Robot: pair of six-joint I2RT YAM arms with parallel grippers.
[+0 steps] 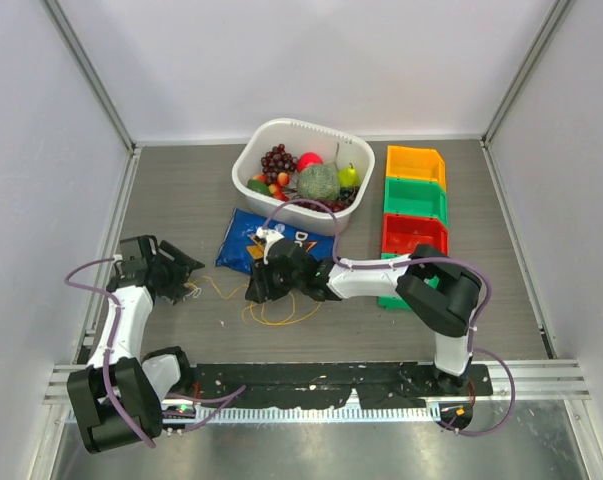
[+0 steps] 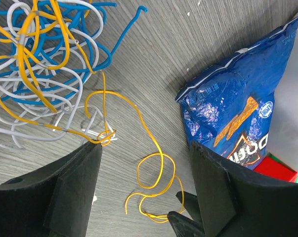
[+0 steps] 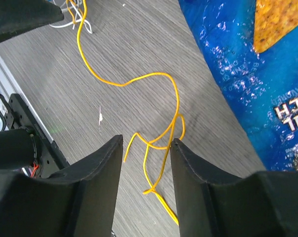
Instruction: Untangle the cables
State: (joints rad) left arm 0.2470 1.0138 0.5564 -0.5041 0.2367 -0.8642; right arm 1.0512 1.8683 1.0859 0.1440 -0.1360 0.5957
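Observation:
A tangle of thin yellow, white and blue cables (image 2: 40, 64) lies on the grey table just beyond my left gripper (image 2: 146, 168), which is open; a small yellow knot (image 2: 106, 136) sits at the tip of its left finger. One yellow cable (image 2: 156, 170) trails loose from the tangle in loops toward my right gripper (image 3: 146, 163). That gripper is open and low over the table, with the yellow cable's end loops (image 3: 161, 143) lying between its fingers. In the top view the left gripper (image 1: 178, 275) and right gripper (image 1: 259, 290) face each other, with yellow loops (image 1: 281, 315) beside the right one.
A blue chip bag (image 1: 251, 238) lies just behind the right gripper and also shows in the wrist views (image 2: 237, 108) (image 3: 257, 74). A white basket (image 1: 256, 150) of fruit stands behind it. Orange (image 1: 414, 165), green (image 1: 414, 198) and red (image 1: 413, 235) bins line the right.

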